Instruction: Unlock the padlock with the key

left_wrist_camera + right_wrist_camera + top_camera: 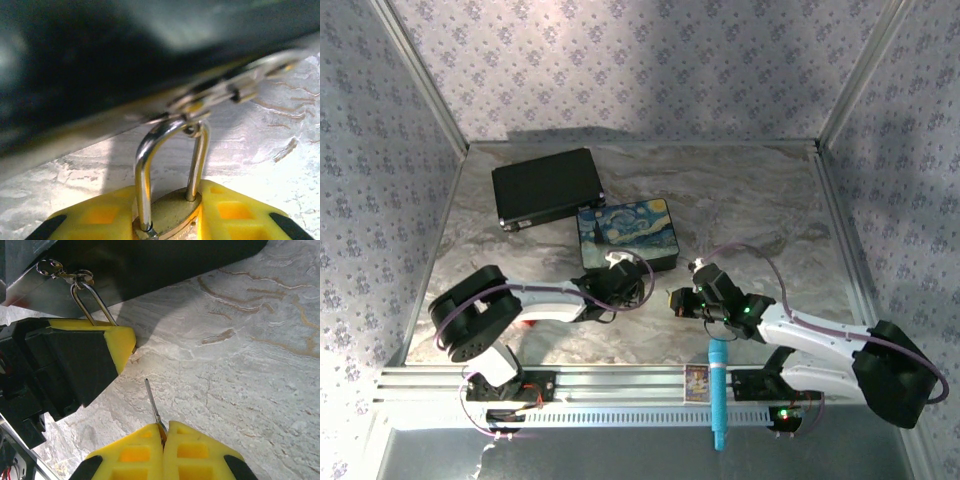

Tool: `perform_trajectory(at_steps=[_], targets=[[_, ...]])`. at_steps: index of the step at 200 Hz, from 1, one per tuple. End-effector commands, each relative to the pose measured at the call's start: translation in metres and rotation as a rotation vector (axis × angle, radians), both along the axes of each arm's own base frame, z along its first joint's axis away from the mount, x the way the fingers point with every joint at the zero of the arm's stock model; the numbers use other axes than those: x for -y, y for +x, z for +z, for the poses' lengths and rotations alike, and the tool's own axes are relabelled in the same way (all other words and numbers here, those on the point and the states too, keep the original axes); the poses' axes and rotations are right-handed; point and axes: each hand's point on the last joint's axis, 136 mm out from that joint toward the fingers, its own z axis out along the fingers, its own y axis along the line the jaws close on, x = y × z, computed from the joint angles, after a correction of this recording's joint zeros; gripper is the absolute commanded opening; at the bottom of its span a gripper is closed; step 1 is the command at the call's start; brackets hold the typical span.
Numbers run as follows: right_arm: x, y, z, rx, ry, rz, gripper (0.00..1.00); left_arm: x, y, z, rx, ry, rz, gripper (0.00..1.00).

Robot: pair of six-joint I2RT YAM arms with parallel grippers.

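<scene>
The left gripper is clamped on the padlock: its blocky yellow plastic fingers, with recessed square pockets and black backs, press on either side of the small rounded brass body. From that body a smooth, polished silver shackle rises in a narrow arch, and its top is threaded through the small metal hasp on the lower edge of the painted box, which looms dark and blurred above. The right gripper has its two matching yellow fingers pressed together on the key, a thin, flat sliver of pale metal whose blade sticks out from the seam between them, tilted a little to the left. The key's tip points toward the left gripper's yellow and black finger and the shackle beyond it, but it is apart from them, with bare stone-patterned surface between. The table is pale and marbled, streaked with brownish veins. In the overhead view the two grippers face each other just in front of the box, whose lid carries swirling blue and yellow paint; behind it to the left lies a flat black case with rounded corners, and a slim teal cylinder lies across the ribbed aluminium rail at the near edge.
</scene>
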Motion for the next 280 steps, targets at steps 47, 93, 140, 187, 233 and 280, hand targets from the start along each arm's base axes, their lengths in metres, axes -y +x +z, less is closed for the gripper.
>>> perform_trajectory(at_steps=[47,93,140,187,233,280], targets=[[-0.013,-0.001,-0.01,-0.06,0.099,0.003,0.0,-0.005,-0.006,0.008,-0.036,-0.074,0.08,0.1],[-0.025,0.0,-0.009,-0.117,0.213,0.045,0.0,-0.004,-0.012,0.021,-0.149,-0.214,0.173,0.0],[-0.038,-0.002,-0.005,-0.186,0.345,0.121,0.0,-0.002,-0.013,0.032,-0.212,-0.316,0.204,0.0],[-0.051,-0.004,0.0,-0.25,0.446,0.189,0.0,-0.002,-0.011,0.05,-0.254,-0.444,0.263,0.0],[-0.064,0.001,-0.002,-0.306,0.52,0.207,0.0,0.001,-0.008,0.07,-0.259,-0.528,0.283,0.0],[-0.073,0.01,0.003,-0.308,0.597,0.202,0.0,0.001,-0.007,0.079,-0.257,-0.548,0.284,0.0]])
